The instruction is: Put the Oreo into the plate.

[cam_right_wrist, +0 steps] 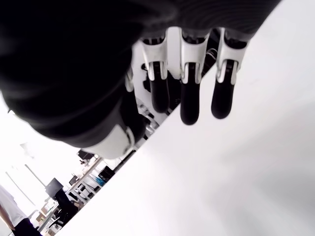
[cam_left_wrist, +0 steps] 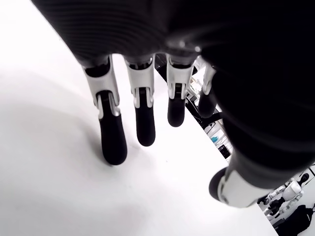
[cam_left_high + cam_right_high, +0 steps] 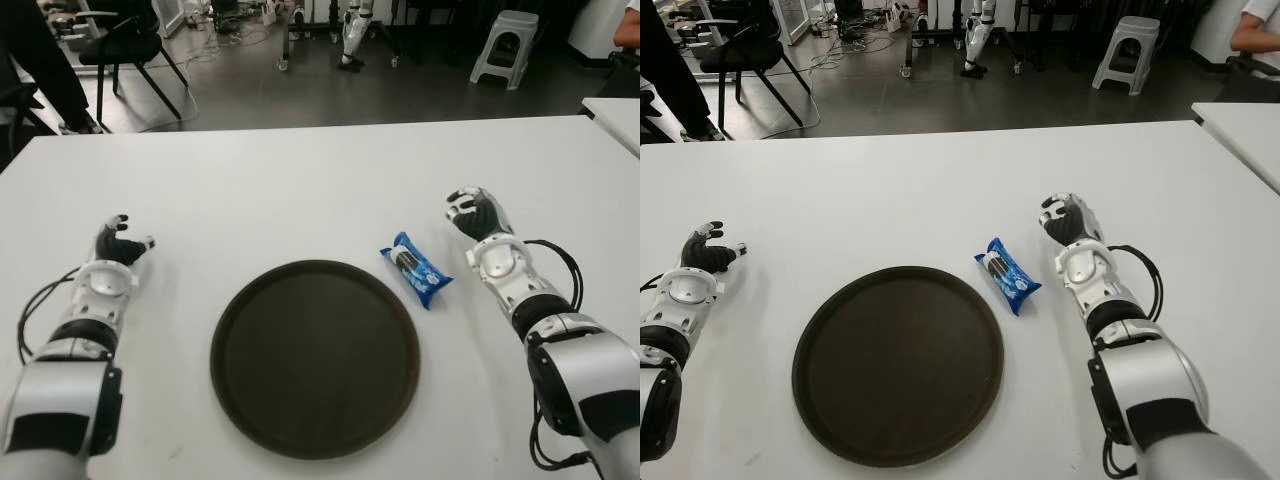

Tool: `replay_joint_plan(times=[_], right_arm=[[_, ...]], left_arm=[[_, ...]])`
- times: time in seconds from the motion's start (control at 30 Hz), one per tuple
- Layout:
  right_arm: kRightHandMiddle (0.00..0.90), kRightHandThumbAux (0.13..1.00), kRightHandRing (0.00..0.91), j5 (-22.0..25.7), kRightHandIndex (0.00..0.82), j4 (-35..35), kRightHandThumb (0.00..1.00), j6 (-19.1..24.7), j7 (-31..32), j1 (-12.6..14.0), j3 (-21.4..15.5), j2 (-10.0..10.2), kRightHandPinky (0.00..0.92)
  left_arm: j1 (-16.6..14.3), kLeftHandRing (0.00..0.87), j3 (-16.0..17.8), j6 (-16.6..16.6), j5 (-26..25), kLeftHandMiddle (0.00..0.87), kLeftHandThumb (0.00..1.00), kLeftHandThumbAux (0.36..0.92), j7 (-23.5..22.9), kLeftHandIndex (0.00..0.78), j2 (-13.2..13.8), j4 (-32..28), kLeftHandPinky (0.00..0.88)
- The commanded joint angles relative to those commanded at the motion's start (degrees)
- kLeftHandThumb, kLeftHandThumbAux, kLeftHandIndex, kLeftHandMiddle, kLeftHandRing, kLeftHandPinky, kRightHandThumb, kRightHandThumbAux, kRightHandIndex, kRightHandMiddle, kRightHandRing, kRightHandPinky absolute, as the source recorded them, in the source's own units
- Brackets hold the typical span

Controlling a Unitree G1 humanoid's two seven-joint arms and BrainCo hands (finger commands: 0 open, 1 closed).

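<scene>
A blue Oreo pack (image 3: pixel 415 269) lies on the white table (image 3: pixel 300 190) just off the right rim of a round dark brown plate (image 3: pixel 314 356). My right hand (image 3: pixel 473 213) shows to the right of the pack, a short gap away, not touching it. Its fingers (image 1: pixel 189 105) hang relaxed and spread over bare table, holding nothing. My left hand (image 3: pixel 118 243) shows at the left side of the table, well left of the plate. Its fingers (image 2: pixel 112 140) are also spread over bare table and hold nothing. Nothing lies on the plate.
Beyond the table's far edge are a black chair (image 3: pixel 125 45), a person's legs (image 3: pixel 45 60), a grey stool (image 3: pixel 505 45) and cables on the floor. Another white table corner (image 3: pixel 615 112) stands at the right.
</scene>
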Motion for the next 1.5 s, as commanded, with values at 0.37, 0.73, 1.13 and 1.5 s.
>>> replay_joint_plan(times=[0.37, 0.73, 1.13, 1.5], right_arm=[[0.126, 0.719, 0.160, -1.3, 0.058, -3.1, 0.269, 0.6, 0.0, 0.1, 2.3, -1.0, 0.209], [0.092, 0.730, 0.128, -3.9, 0.029, -10.5, 0.249, 3.1, 1.2, 2.0, 5.2, -3.3, 0.157], [0.109, 0.719, 0.153, -5.8, 0.021, -26.7, 0.273, 9.3, 6.2, 8.2, 6.2, -6.2, 0.225], [0.123, 0.677, 0.167, -7.6, 0.014, -41.9, 0.219, 14.9, 12.7, 14.1, 6.4, -9.3, 0.212]], left_arm=[[0.0, 0.200, -0.2, -0.1, 0.1, 0.154, 0.220, 0.743, 0.2, 0.052, -0.1, -0.1, 0.236], [0.1, 0.198, 0.6, -0.3, -0.6, 0.156, 0.209, 0.744, 0.0, 0.045, -0.3, 0.0, 0.232], [0.0, 0.209, -0.3, -0.5, 0.2, 0.163, 0.230, 0.737, 0.3, 0.053, -0.3, -0.1, 0.256], [-0.2, 0.209, -0.4, -0.4, 0.1, 0.162, 0.254, 0.742, 0.5, 0.061, -0.6, -0.2, 0.261]])
